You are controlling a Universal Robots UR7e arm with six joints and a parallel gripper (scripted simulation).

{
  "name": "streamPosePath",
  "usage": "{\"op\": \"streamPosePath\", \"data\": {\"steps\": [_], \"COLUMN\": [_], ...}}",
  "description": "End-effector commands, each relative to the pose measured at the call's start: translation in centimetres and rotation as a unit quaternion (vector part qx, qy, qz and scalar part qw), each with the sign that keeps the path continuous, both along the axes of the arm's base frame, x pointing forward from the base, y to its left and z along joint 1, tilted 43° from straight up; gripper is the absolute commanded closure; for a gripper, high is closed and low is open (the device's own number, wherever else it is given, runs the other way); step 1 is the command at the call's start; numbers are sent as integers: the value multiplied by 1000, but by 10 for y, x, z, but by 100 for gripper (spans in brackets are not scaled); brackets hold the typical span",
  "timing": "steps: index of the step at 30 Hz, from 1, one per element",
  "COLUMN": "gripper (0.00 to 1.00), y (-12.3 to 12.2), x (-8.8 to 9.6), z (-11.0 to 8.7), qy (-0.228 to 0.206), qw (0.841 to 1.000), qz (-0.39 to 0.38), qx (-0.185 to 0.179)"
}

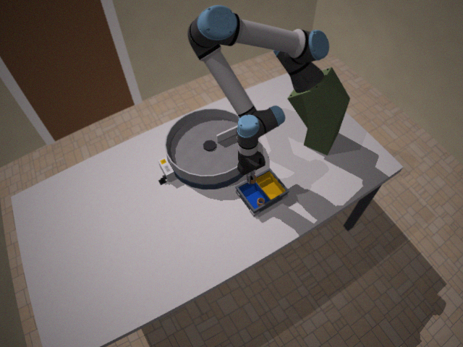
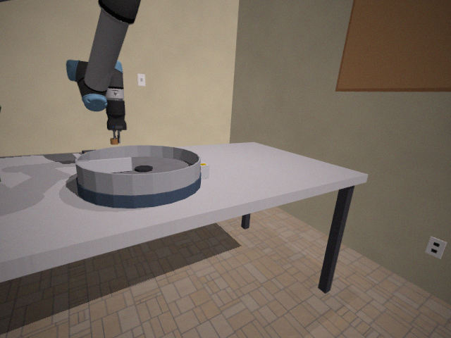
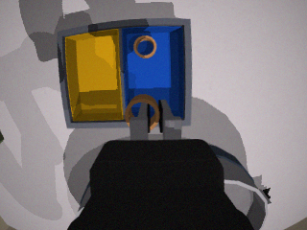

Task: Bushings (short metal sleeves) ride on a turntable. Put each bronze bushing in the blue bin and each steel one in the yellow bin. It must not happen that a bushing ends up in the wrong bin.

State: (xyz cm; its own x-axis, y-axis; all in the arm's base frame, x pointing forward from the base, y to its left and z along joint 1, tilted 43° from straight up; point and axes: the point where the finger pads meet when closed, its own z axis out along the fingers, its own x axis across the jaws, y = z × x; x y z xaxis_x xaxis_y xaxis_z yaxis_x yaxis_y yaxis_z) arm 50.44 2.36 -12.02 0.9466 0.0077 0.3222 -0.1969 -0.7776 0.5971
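My gripper (image 1: pixel 250 177) (image 2: pixel 116 136) (image 3: pixel 153 109) is shut on the wall of a bronze bushing (image 1: pixel 254 180) (image 2: pixel 114 141) (image 3: pixel 142 98), one finger inside the ring and one outside. In the wrist view it overlaps the near end of the blue bin (image 1: pixel 251 191) (image 3: pixel 163 67), and it is held above the bin's level. Another bronze bushing (image 1: pixel 260 204) (image 3: pixel 135 47) stands in the blue bin's far part in the wrist view. The yellow bin (image 1: pixel 274 188) (image 3: pixel 98 62) beside it shows no bushing. The turntable (image 1: pixel 194 157) shows no bushing; its side behind my arm is hidden.
The turntable's high grey wall (image 1: pixel 209 178) (image 2: pixel 145 183) stands close beside the bins. A white divider (image 1: pixel 226 134) (image 2: pixel 109 165) crosses part of the disc. A small white box (image 1: pixel 166 167) (image 2: pixel 205 171) sits outside the wall. The green pedestal (image 1: pixel 323 116) carries the arm.
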Motion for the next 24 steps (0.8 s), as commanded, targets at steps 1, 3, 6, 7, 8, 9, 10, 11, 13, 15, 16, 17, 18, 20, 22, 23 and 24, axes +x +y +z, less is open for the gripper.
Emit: {"op": "streamPosePath", "data": {"steps": [1, 3, 6, 7, 8, 9, 10, 11, 13, 15, 16, 17, 18, 20, 22, 23, 24], "gripper": [100, 100, 100, 100, 100, 100, 100, 100, 100, 100, 100, 100, 100, 100, 100, 100, 100], "y": [-9, -12, -15, -18, -22, -25, -25, -25, -25, -25, -25, -25, -25, -25, -26, -26, -26], "x": [5, 6, 7, 9, 10, 11, 11, 11, 11, 11, 11, 11, 11, 11, 12, 12, 12], "z": [-11, -14, -18, -22, -26, -29, -29, -29, -29, -29, -29, -29, -29, -30, -31, -31, -32], "qy": [-1, -1, -1, -1, -1, -1, -1, -1, -1, -1, -1, -1, -1, -1, -1, -1, -1], "qw": [1000, 1000, 1000, 1000, 1000, 1000, 1000, 1000, 1000, 1000, 1000, 1000, 1000, 1000, 1000, 1000, 1000], "qz": [1, 1, 1, 1, 1, 1, 1, 1, 1, 1, 1, 1, 1, 1, 1, 1, 1], "qx": [0, 0, 0, 0, 0, 0, 0, 0, 0, 0, 0, 0, 0, 0, 0, 0, 0]}}
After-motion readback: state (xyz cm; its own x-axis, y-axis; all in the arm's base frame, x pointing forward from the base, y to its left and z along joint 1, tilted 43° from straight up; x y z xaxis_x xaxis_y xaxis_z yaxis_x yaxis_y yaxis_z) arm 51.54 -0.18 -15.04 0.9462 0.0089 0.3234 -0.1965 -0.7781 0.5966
